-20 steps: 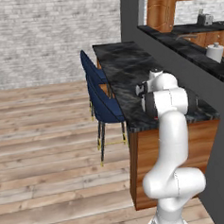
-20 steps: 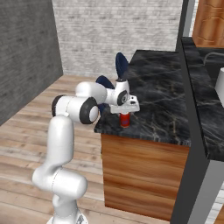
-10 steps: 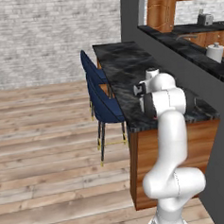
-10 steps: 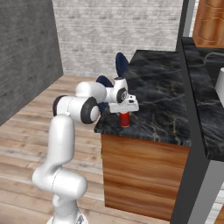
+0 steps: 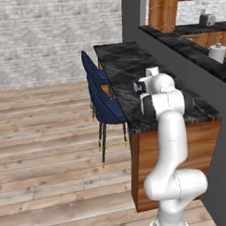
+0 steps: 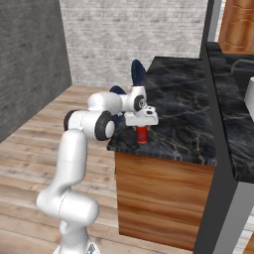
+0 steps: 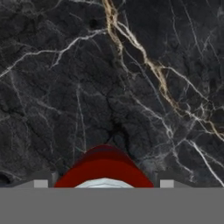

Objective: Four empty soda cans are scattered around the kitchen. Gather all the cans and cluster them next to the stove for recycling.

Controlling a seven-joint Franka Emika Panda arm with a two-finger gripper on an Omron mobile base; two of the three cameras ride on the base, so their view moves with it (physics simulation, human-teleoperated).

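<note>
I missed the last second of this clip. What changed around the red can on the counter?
The claw has closed in around the red can, its fingers now flanking it in the hand view. Whether the grip is firm yet I can't tell. The can stands upright in the same spot near the edge of the black counter, not lifted. The arm moved; the blue chairs and the cameras stayed put.

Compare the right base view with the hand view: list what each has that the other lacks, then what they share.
Right base view alone: the white arm, the blue chair, the wood cabinet front, plank floor and brick wall. Hand view alone: a gold vein running through the marble, seen from close above. Shared: the red soda can standing on the black marbled counter, with the gripper straddling it.
</note>
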